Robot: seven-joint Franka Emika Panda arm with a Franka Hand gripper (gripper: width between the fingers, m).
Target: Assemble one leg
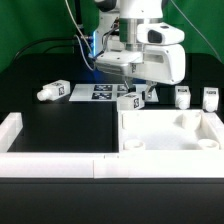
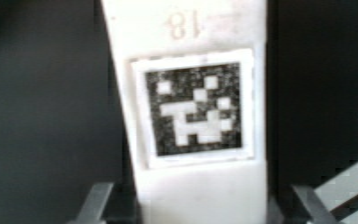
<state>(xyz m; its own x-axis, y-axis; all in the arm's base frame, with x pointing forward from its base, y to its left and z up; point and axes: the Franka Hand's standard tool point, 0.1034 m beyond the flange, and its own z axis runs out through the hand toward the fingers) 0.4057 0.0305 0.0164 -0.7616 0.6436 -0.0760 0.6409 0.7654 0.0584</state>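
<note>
Wrist view, tool (image 2: 197, 207) flanking leg (image 2: 190, 100), narrow gaps

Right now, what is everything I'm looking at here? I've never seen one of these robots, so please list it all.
legs: four, white with black-and-white tags; one lying at the exterior view's left, one mid-table between the jaws, two lying at the exterior view's right
panel: one, white, square with corner holes; front, at the exterior view's right
marker board: one, white with tags; flat on the table behind the panel
wall: one, white; along the front edge and the exterior view's left
table: one, black
backdrop: one, green; behind everything
arm: one, white; over the table's middle
jaws: one pair, grey; either side of a leg, grip unclear
</note>
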